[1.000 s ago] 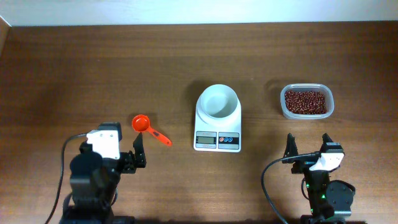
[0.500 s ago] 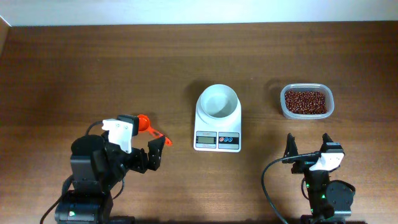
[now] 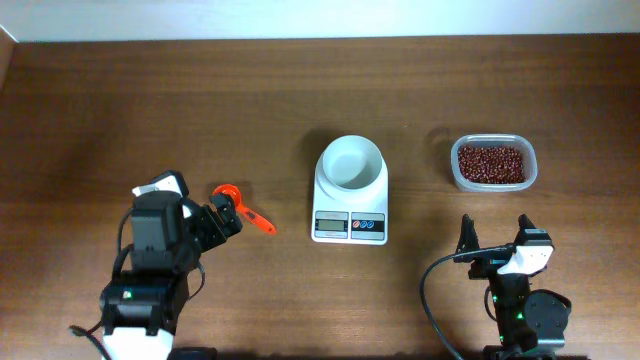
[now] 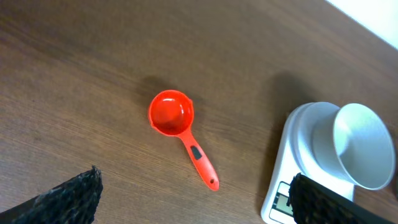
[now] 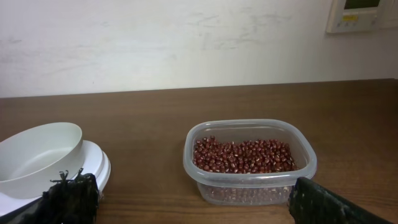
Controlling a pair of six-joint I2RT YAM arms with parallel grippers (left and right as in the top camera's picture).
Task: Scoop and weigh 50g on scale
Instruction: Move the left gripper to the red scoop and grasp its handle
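The scale [image 3: 349,226] stands mid-table with an empty white bowl [image 3: 350,163] on it; it also shows at the right edge of the left wrist view [image 4: 292,180]. An orange scoop [image 3: 250,217] lies flat on the table to its left, cup toward the far left, handle toward the scale. My left gripper [image 3: 205,205] hovers wide open just left of the scoop, touching nothing; in its own view the scoop [image 4: 172,115] lies ahead between the fingers. My right gripper [image 3: 495,235] rests open near the front edge, facing the tub of red beans [image 5: 249,158].
The clear tub of beans [image 3: 492,163] sits to the right of the scale, about a hand's width away. A white wall runs along the table's far edge. Black cables trail from both arm bases at the front.
My left arm has swung forward and turned, bringing its open gripper up beside the scoop's cup. The scoop, the scale and the right arm have not moved.
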